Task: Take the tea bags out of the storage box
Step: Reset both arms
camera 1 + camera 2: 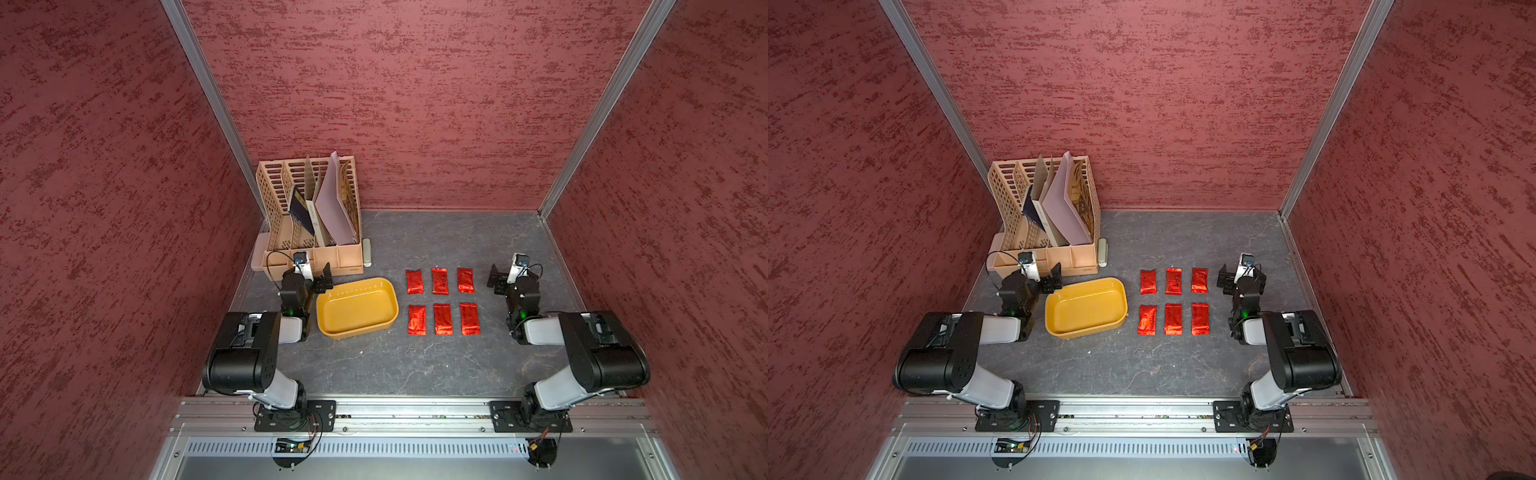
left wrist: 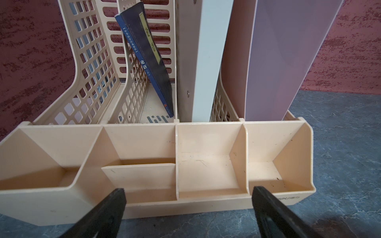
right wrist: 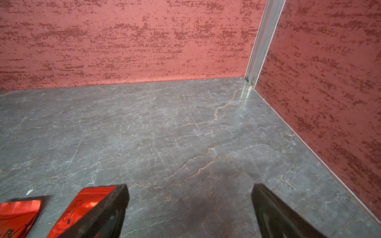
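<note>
The task looks complete: the storage box is empty, and all six tea bags lie on the table in two rows of three, just beside the box toward the right edge. No further grasp seems needed. Both arms sit folded near the side edges; the left end effector and the right end effector are wide open and hold nothing

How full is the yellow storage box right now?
Empty: the storage box shows only bare floor in both top views; six tea bags lie beside it.
</note>
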`<control>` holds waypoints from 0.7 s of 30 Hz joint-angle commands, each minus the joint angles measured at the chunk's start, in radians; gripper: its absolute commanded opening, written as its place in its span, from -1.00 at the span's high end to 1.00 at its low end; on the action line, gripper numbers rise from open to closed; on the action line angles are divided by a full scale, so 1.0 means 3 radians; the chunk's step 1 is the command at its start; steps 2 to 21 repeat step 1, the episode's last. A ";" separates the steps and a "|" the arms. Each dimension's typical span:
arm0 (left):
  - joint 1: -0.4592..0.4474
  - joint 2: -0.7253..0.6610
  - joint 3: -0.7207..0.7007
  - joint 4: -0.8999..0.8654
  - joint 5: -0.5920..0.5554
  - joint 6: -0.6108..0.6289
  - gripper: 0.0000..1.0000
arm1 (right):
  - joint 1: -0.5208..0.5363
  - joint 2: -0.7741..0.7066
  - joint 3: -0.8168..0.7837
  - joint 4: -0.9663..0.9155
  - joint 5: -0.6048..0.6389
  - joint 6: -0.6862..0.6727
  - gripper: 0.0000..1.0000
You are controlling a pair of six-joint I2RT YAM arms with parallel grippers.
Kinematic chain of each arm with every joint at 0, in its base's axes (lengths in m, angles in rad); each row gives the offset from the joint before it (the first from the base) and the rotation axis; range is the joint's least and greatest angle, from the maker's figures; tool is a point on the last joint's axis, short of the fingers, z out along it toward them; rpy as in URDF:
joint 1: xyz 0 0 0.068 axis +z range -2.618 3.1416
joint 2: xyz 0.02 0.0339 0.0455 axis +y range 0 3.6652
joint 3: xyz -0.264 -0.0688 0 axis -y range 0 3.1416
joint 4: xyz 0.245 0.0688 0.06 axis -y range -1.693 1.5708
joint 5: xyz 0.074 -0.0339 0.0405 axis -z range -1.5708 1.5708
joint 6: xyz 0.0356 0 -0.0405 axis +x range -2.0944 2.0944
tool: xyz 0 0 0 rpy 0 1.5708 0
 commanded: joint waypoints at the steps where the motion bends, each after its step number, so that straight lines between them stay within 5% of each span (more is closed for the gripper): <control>1: 0.0014 -0.0005 0.0006 0.0001 0.0025 -0.0017 -0.99 | -0.0021 -0.0009 0.0011 0.0043 -0.0081 0.0006 -0.97; 21: 0.0014 -0.0005 0.0006 0.0001 0.0025 -0.0017 -0.99 | -0.0021 -0.0009 0.0011 0.0043 -0.0081 0.0006 -0.97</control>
